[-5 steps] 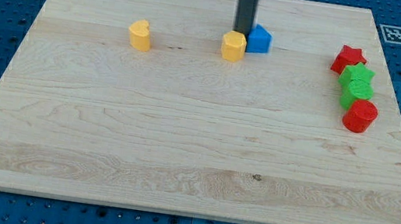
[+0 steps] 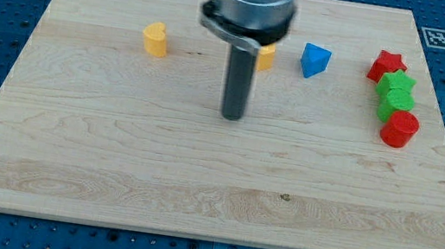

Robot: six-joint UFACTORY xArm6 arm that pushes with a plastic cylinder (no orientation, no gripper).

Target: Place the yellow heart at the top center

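My tip (image 2: 232, 115) is a plain rod end with no jaws, so there is nothing to open or close. It is resting on bare wood near the middle of the board (image 2: 196, 191), touching no block. Behind the rod, a yellow block (image 2: 265, 57) is partly hidden, and its shape I cannot tell. The yellow heart (image 2: 156, 38) is sitting to the view's left of the rod, well apart from it, in the upper part. A blue block (image 2: 314, 60) is lying to the right of the hidden yellow one.

I am judging one risk: the two yellow pieces are looking alike, so the wrong one could get pushed. Also, an off-centre push may be turning the heart sideways.
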